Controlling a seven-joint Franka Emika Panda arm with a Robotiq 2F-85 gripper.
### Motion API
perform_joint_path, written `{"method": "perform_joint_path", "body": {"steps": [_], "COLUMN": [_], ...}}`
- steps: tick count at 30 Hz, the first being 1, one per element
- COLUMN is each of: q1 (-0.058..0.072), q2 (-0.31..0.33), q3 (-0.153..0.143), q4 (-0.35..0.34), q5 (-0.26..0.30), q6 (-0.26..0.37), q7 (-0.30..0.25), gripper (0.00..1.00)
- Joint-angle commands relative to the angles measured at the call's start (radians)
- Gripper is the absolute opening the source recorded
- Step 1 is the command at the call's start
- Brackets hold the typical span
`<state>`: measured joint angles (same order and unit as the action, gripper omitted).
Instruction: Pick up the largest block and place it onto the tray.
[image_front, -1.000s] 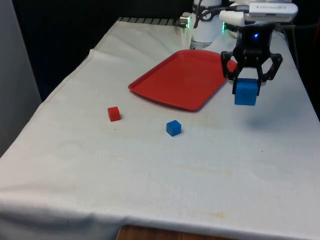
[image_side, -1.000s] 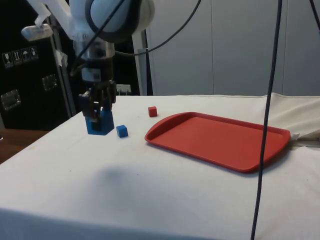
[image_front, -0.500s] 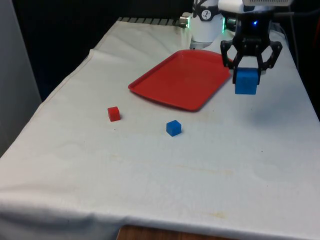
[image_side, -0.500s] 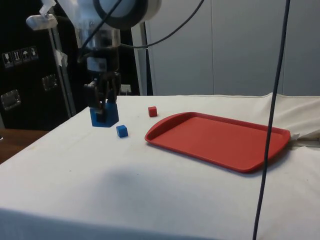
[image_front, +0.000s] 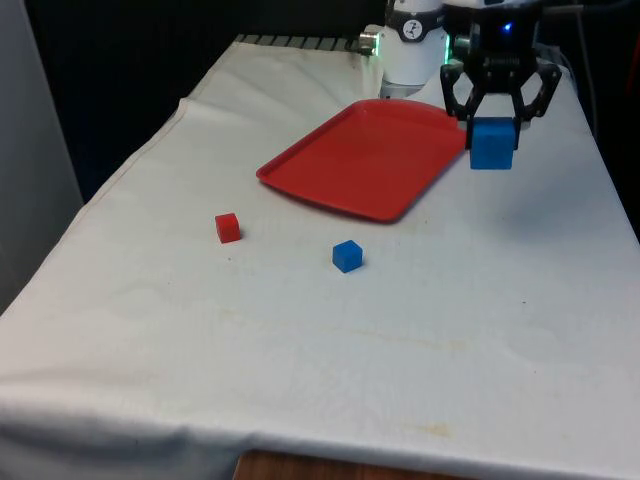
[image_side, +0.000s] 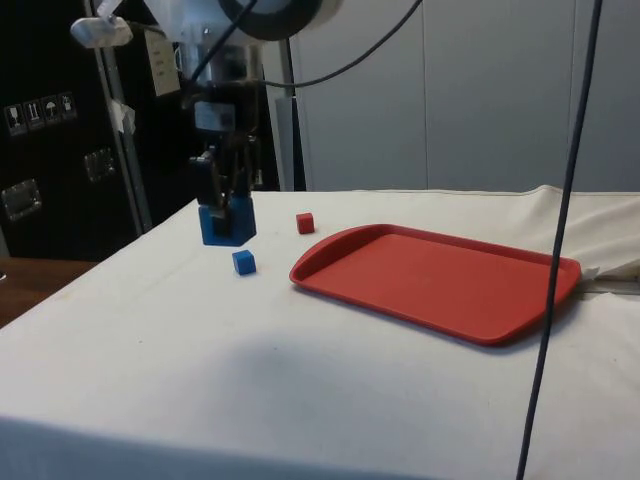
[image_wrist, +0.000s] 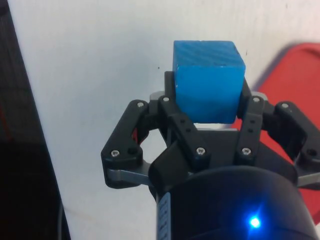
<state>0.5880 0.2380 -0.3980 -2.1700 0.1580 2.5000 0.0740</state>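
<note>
The gripper (image_front: 493, 118) is clamping the large blue block (image_front: 491, 145) between closed fingers, holding it upright above the cloth, just beside the red tray (image_front: 365, 157); being cubic, it has no long axis.

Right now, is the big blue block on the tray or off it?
Off it. The big blue block hangs in the gripper, above the cloth beside the red tray.
</note>
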Motion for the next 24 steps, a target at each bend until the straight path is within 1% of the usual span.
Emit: {"method": "perform_joint_path", "body": {"steps": [1, 7, 9, 10, 11, 13, 18, 19, 20, 21, 24], "q1": [0.006, 0.006, 0.004, 0.003, 0.002, 0.002, 0.001, -0.001, -0.002, -0.002, -0.003], "q2": [-0.019, -0.063, -0.074, -0.079, -0.072, -0.096, -0.120, -0.130, -0.123, -0.135, -0.150], "q3": [-0.004, -0.002, -0.002, -0.003, 0.001, -0.006, -0.012, -0.014, -0.011, -0.016, -0.020], "q4": [-0.021, -0.072, -0.087, -0.093, -0.083, -0.114, -0.146, -0.159, -0.150, -0.165, -0.185], "q5": [-0.015, -0.027, -0.031, -0.034, -0.022, -0.042, -0.046, -0.047, -0.032, -0.048, -0.051], "q6": [0.014, 0.024, 0.025, 0.025, 0.014, 0.025, 0.026, 0.026, 0.014, 0.026, 0.026], "q7": [0.009, 0.004, -0.001, -0.002, -0.006, -0.007, -0.025, -0.034, -0.040, -0.037, -0.049], "gripper": [0.00, 0.00, 0.00, 0.00, 0.00, 0.00, 0.00, 0.00, 0.00, 0.00, 0.00]}}
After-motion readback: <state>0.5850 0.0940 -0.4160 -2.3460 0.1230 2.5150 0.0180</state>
